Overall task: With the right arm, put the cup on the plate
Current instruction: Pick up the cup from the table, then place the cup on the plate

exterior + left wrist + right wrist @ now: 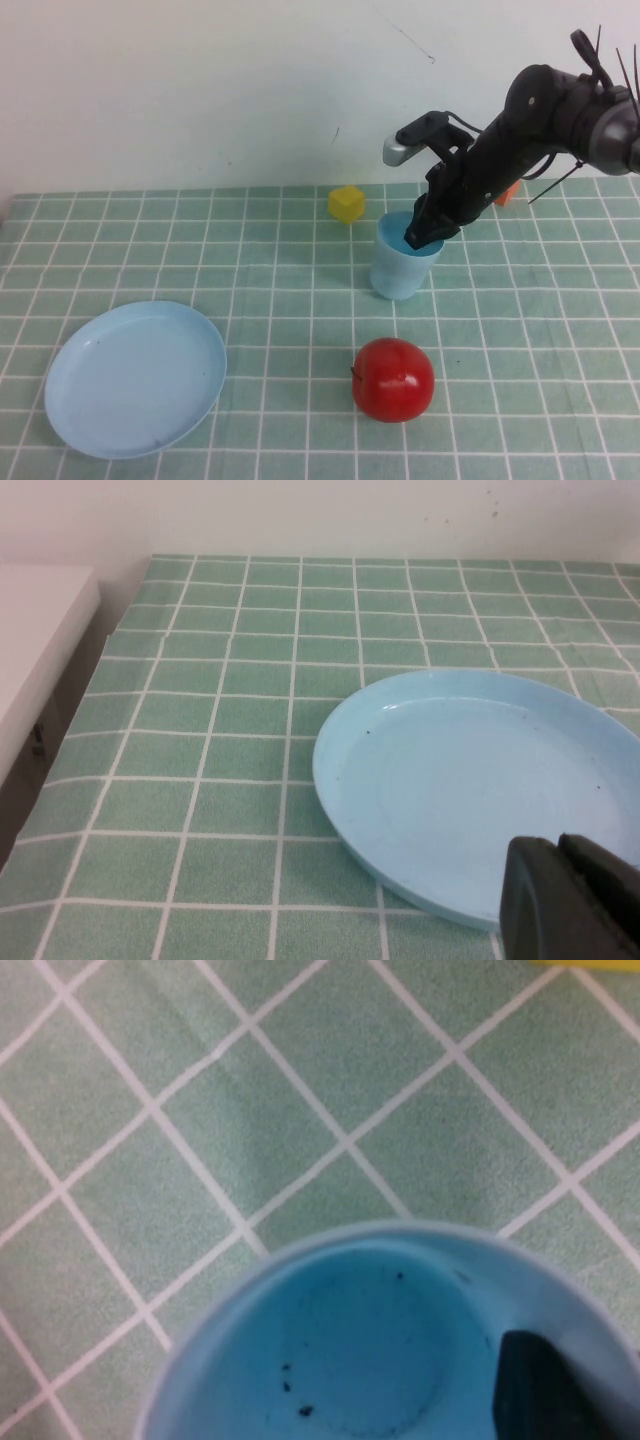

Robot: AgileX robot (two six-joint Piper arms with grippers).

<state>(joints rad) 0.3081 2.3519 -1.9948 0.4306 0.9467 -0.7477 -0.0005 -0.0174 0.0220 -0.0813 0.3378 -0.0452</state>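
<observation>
One cup (403, 267) is held tilted to the right over the green checked cloth (280, 250), centre-right, well apart from the one plate (135, 377) lying at its 8 o'clock. Right arm (545, 115) is reaching down from 2 o'clock; right gripper (428, 228) is sitting at the cup's rim, one finger (545, 1385) showing inside the cup wall. Cannot tell whether it is clamping. One apple (393, 379) is resting at the cup's 6 o'clock, one yellow cube (347, 203) at its 11 o'clock. Left gripper (570, 900) is held up well short of the plate, fingers pressed together, holding nothing.
</observation>
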